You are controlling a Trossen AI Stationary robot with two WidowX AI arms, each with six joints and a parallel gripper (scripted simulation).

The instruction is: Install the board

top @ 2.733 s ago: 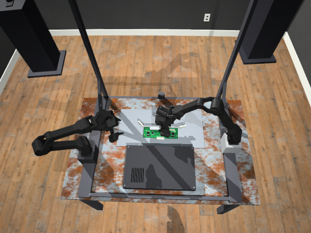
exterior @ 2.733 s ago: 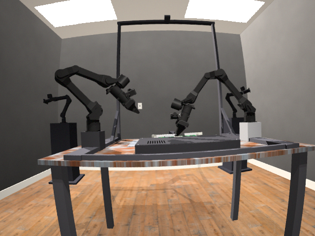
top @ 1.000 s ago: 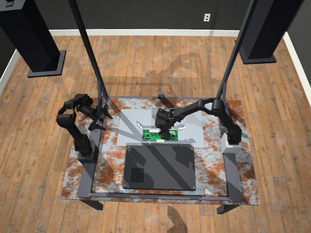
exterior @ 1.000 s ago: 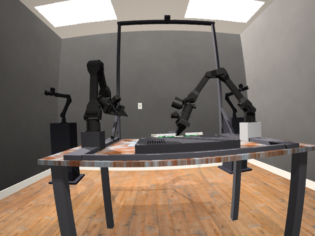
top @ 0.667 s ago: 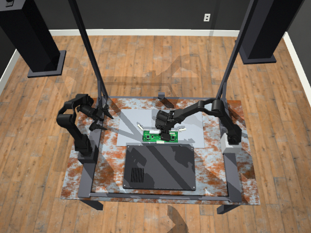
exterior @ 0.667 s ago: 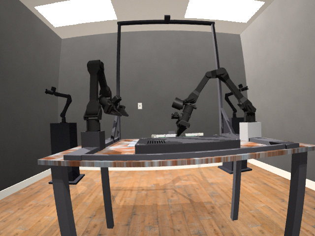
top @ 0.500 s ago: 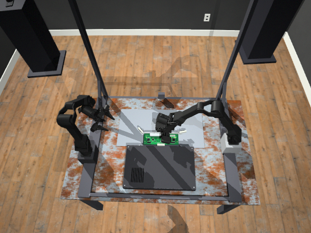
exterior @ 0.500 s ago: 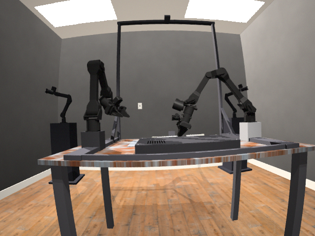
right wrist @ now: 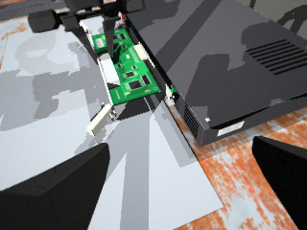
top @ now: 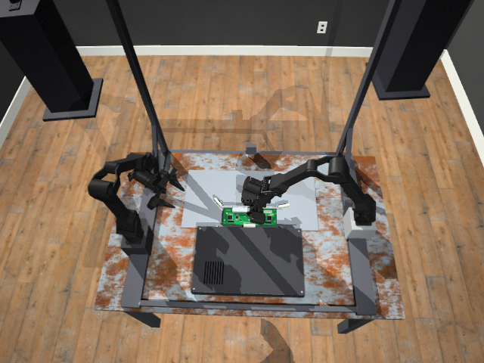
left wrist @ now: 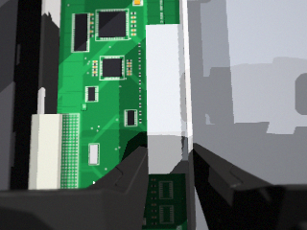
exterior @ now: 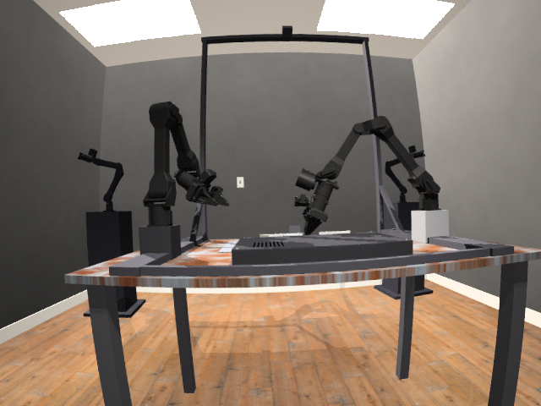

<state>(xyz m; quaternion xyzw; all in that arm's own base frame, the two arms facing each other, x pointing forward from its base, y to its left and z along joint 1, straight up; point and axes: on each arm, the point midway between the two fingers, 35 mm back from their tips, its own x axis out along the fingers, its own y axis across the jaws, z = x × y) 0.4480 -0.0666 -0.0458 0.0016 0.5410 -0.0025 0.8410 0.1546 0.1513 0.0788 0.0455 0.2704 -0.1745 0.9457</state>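
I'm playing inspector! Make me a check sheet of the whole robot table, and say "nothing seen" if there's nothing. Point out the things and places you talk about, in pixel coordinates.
Surface: rusty-patterned bench top (top: 328, 273) (exterior: 204, 257) (right wrist: 240, 153), with a pale sheet (top: 199, 183) (exterior: 226, 248) (left wrist: 269, 38) (right wrist: 48, 120) on it.
Job's things: green board (top: 231, 222) (left wrist: 101, 129) (right wrist: 127, 62) outside, component side up, at the dark enclosure's (top: 249, 262) (exterior: 323, 253) (right wrist: 211, 72) edge.
Clutter: nothing seen.
Grippers: left fingers (top: 255, 212) (exterior: 308, 232) grip the board; right fingers (top: 178, 198) (exterior: 221, 204) open.
Cables: nothing seen.
Surroundings: wooden floor (top: 58, 195) (exterior: 244, 349), grey walls, wall outlet (top: 321, 27) (exterior: 239, 182).

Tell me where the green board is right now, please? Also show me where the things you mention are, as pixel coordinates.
In the top view, the green board (top: 235, 221) (left wrist: 103, 126) (right wrist: 139, 76) is near the middle of the table, held by the left gripper (top: 255, 221) (left wrist: 168, 150) (right wrist: 105, 62), beside the dark box's (top: 265, 262) (exterior: 323, 253) (right wrist: 192, 72) slotted edge.
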